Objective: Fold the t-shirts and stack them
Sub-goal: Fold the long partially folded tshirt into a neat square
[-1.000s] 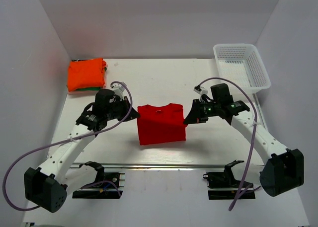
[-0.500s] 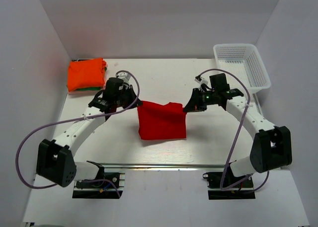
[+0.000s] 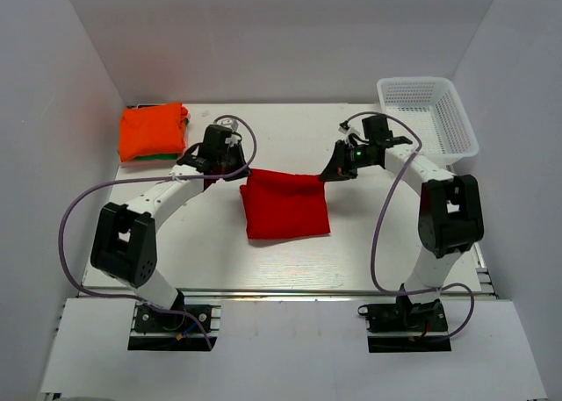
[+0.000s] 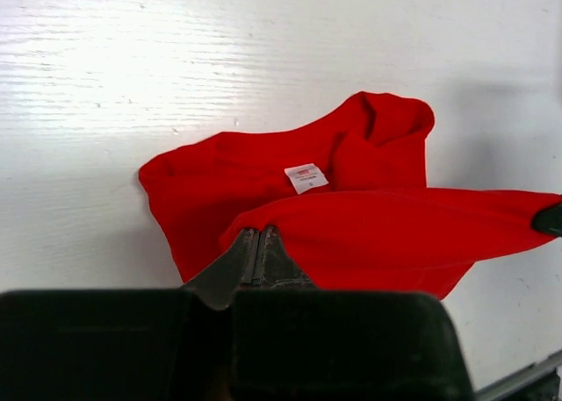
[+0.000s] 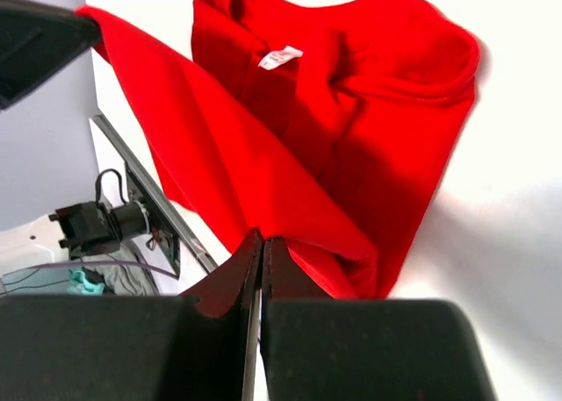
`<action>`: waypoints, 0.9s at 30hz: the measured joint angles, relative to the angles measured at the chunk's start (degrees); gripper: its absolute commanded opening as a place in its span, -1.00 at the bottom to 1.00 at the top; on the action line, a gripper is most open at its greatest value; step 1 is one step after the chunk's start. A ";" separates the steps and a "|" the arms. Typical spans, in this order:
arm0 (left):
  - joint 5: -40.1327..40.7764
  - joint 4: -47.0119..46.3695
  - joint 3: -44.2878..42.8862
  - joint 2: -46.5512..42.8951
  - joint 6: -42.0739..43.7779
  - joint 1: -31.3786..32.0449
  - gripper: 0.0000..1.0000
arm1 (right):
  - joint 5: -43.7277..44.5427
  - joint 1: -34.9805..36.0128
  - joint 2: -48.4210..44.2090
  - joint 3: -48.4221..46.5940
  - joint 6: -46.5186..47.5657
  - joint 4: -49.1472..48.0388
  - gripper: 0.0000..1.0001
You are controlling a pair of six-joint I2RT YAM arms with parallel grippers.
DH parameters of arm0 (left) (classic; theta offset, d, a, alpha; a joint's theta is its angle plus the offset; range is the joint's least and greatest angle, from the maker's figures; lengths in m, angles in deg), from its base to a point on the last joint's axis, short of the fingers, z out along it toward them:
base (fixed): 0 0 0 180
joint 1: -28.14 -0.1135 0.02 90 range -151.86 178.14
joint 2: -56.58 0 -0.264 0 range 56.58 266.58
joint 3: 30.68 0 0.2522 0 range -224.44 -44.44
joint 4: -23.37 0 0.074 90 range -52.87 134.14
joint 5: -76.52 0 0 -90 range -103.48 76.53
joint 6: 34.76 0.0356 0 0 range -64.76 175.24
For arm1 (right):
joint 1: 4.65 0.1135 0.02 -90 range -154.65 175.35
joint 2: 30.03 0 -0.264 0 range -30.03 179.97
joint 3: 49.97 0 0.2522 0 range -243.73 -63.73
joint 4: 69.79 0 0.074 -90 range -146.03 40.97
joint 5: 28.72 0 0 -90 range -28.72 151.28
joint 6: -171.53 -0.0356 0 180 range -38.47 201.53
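The red t-shirt [image 3: 285, 206] lies mid-table with its near layer lifted and stretched between both grippers. My left gripper [image 3: 243, 175] is shut on its left corner; in the left wrist view [image 4: 256, 234] the cloth [image 4: 395, 234] runs right from the closed jaws, below the collar and white tag [image 4: 306, 177]. My right gripper [image 3: 326, 176] is shut on the right corner; in the right wrist view [image 5: 262, 241] the red cloth [image 5: 290, 155] spreads away from it, tag [image 5: 279, 57] showing. A folded orange t-shirt [image 3: 153, 131] lies on a green one [image 3: 184, 113] at the far left.
A white mesh basket [image 3: 427, 116] stands at the far right corner. White walls enclose the table on three sides. A metal rail [image 3: 299, 292] runs along the near edge, with the arm bases on its near side.
Both grippers have carried the shirt's near edge down and towards the far side, folding the lifted layer over the rest of the shirt. The stack and basket have not moved.
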 measured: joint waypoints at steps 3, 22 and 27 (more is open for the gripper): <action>0.87 0.00 -0.50 1.11 0.26 -0.48 -1.00 | -1.22 -0.35 3.39 -2.56 0.00 -0.72 -1.00; 4.46 4.63 -6.19 7.63 -0.44 -3.91 1.00 | -1.11 -0.20 17.22 -19.89 2.47 0.92 0.81; 2.64 3.56 -3.17 2.89 -0.46 -3.96 1.00 | 1.18 -0.17 12.11 -17.81 3.26 0.98 0.81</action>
